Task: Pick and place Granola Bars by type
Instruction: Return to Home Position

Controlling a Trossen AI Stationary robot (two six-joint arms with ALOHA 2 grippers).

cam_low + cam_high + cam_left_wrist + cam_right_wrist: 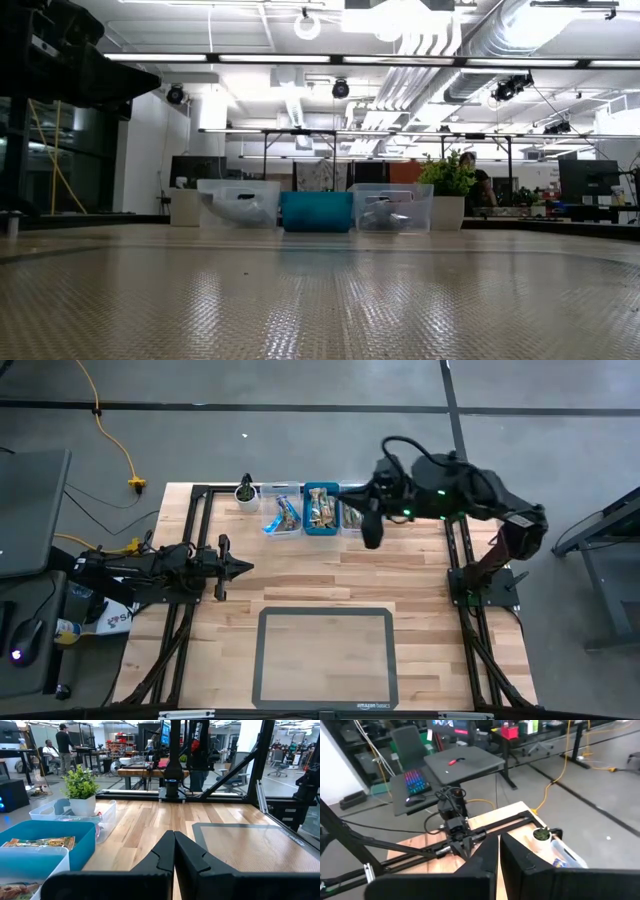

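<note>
three bins [321,487] at the far edge of the surface [330,585] hold the granola bars [283,517] | step: homing — sorting looks done | right jaws clenched, empty, raised just beside the right clear bin [418,200] | left jaws clenched, empty, well apart from the bars | next: tuck right arm home
</note>
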